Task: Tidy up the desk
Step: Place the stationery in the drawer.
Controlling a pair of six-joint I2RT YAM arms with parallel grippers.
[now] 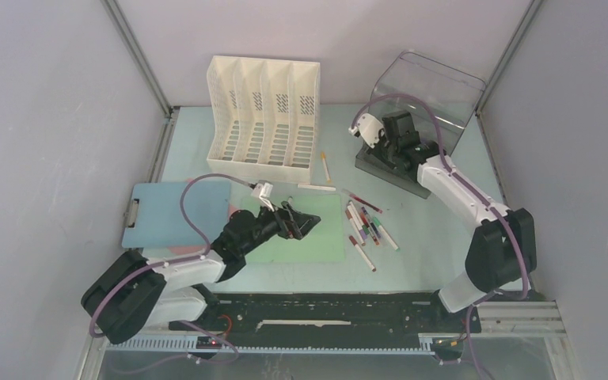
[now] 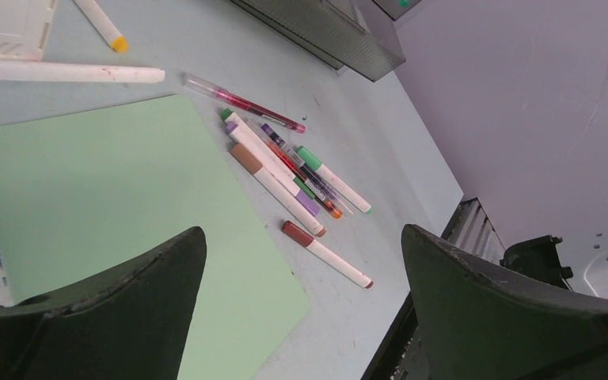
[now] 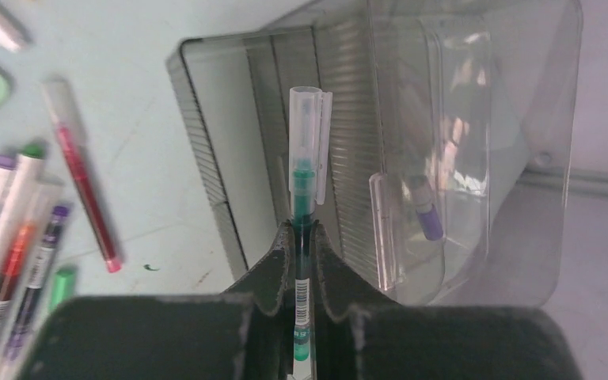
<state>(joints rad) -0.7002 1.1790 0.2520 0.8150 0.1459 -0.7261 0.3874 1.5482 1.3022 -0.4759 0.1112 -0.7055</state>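
Right gripper (image 3: 302,237) pinches a green pen (image 3: 305,150), cap end over the clear box (image 3: 206,158) at far right of the desk (image 1: 435,229). Lower it flat into the tray, then release. Left gripper (image 2: 302,233) gapes wide, empty, near loose pens (image 2: 285,170).

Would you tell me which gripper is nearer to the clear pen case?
Right. The right gripper hangs over the base of the clear pen case, shut on a green pen; the left gripper is open above the green sheet, well across the desk.
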